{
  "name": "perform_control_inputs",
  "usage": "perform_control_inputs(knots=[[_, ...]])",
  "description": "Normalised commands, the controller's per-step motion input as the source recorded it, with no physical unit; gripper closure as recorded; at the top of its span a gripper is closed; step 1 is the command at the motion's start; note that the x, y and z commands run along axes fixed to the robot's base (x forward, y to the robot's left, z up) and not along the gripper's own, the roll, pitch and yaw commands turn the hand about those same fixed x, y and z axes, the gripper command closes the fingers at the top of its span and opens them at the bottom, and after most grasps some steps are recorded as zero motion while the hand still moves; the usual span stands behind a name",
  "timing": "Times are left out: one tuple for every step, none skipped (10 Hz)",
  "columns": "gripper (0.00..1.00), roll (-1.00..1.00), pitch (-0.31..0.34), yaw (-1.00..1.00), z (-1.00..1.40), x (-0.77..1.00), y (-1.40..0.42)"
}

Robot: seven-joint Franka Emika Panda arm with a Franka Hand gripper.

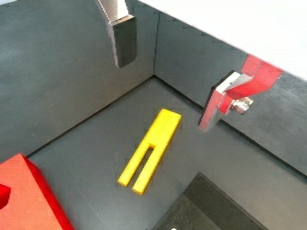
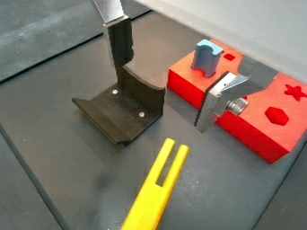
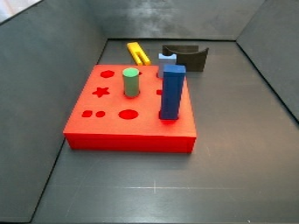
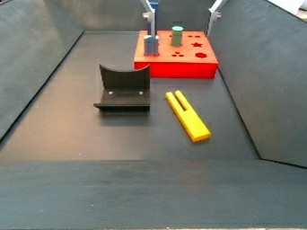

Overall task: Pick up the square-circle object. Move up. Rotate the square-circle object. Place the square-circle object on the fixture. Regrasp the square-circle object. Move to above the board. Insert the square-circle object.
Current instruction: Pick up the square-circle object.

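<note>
The square-circle object, a slim yellow peg [image 4: 188, 115] with two prongs at one end, lies flat on the dark floor beside the fixture [image 4: 121, 88]. It also shows in both wrist views [image 1: 150, 151] [image 2: 156, 189] and behind the board in a side view [image 3: 138, 52]. The red board [image 4: 198, 65] stands beyond the peg's pronged end. My gripper [image 4: 182, 8] hangs high above the floor, open, with nothing between its fingers [image 1: 124, 40] [image 2: 120, 40]. The peg lies below the gripper [image 1: 163, 95], untouched. The fixture [image 2: 120, 108] sits under one finger in a wrist view.
A tall blue peg [image 3: 172, 92] and a green cylinder [image 3: 131, 83] stand in the board [image 3: 105, 127]. Dark walls enclose the floor on all sides. A red corner of the board [image 1: 24, 193] shows in a wrist view.
</note>
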Motion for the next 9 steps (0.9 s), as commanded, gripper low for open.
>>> perform_control_inputs(knots=[[0.0,-0.03,-0.046,-0.21,-0.55,0.19,0.45],[0.0,0.0,0.0,0.0,-1.0,0.38,0.34],[0.0,-0.09,0.009,0.2,-1.0,0.46,0.26],[0.0,-0.1,0.0,0.25,-0.97,0.29,0.33],[0.0,-0.11,0.0,0.28,-0.95,0.28,0.3],[0.0,-0.19,0.0,0.3,-0.79,0.07,0.26],[0.0,-0.25,-0.001,0.43,-0.64,0.08,0.22],[0.0,-0.27,-0.007,0.49,-0.55,0.0,0.27],[0.0,-0.25,-0.001,0.52,-0.57,0.0,0.31]])
